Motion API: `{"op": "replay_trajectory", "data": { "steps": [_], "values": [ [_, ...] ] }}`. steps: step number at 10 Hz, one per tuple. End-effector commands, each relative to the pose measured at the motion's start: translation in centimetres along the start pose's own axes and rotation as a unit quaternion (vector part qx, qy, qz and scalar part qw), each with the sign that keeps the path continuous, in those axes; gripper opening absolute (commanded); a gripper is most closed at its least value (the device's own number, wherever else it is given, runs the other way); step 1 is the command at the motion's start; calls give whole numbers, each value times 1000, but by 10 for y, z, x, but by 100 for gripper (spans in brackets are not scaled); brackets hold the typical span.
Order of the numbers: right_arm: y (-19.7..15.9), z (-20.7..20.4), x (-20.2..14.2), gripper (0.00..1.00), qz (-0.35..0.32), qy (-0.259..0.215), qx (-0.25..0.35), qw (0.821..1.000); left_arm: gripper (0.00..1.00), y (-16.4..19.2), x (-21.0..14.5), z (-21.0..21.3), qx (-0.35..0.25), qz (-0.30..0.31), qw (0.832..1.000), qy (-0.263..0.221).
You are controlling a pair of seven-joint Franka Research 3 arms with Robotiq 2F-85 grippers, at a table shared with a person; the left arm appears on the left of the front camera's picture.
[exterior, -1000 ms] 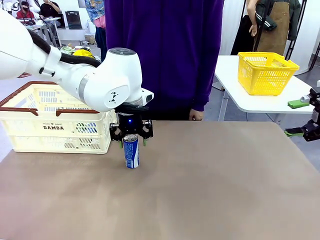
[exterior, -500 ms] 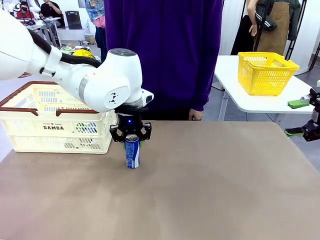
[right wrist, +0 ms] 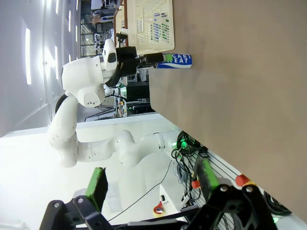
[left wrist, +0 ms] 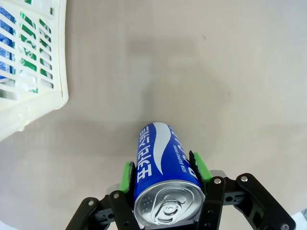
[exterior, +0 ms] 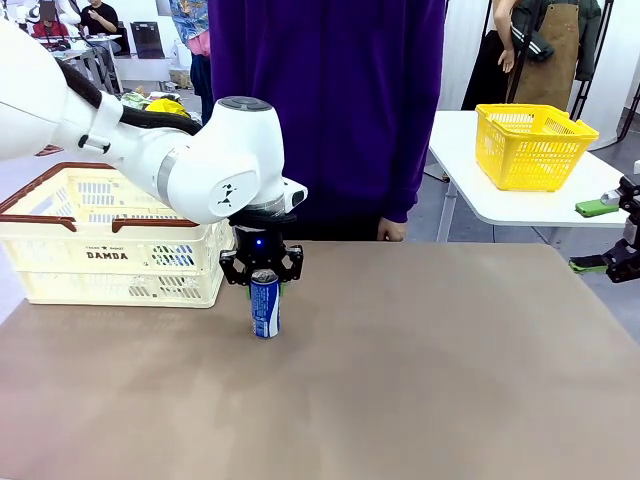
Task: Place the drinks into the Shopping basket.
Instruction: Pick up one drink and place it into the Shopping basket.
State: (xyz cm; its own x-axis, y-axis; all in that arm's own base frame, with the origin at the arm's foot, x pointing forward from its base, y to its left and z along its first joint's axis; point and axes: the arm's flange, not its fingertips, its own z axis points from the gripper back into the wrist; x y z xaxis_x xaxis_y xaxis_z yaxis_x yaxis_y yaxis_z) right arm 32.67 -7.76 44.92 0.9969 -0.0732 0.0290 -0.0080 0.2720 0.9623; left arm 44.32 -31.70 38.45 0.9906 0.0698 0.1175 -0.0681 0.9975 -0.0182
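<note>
Front view has the left gripper pinching the upright blue can on the table, just beside the Shopping basket; a high grip (near the rim) could let it swing. Left wrist view reveals cans already inside. Right gripper stands spread, idle.

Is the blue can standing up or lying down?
Standing up. The blue can sits upright on the table, silver top up, with the left tool closed around it.
</note>
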Motion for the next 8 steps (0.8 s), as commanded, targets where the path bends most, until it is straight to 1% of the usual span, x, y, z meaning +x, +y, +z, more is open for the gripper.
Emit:
{"op": "replay_trajectory", "data": {
  "steps": [1,2,3,4,5,6,7,8],
  "values": [
    [3,0,0,100,-5,-1,6,1000,0,8,-3,30,-19,-22,998,56],
    [3,0,0,100,-5,-1,6,1000,0,13,-3,56,-26,-22,998,53],
    [3,0,0,100,-5,-1,6,1000,0,16,-4,81,-30,-18,999,36],
    [3,0,0,100,-5,-1,6,1000,0,19,-5,108,-43,-39,998,29],
    [3,0,0,100,-5,-1,6,1000,0,21,-5,133,-44,-36,998,7],
    [3,0,0,100,-5,-1,6,1000,0,24,-8,155,-61,-66,996,-11],
    [3,0,0,100,-5,-1,6,1000,0,28,-14,170,-65,-66,994,-50],
    [3,0,0,100,-5,-1,6,1000,0,32,-20,174,-65,-71,992,-79]
  ]
}}
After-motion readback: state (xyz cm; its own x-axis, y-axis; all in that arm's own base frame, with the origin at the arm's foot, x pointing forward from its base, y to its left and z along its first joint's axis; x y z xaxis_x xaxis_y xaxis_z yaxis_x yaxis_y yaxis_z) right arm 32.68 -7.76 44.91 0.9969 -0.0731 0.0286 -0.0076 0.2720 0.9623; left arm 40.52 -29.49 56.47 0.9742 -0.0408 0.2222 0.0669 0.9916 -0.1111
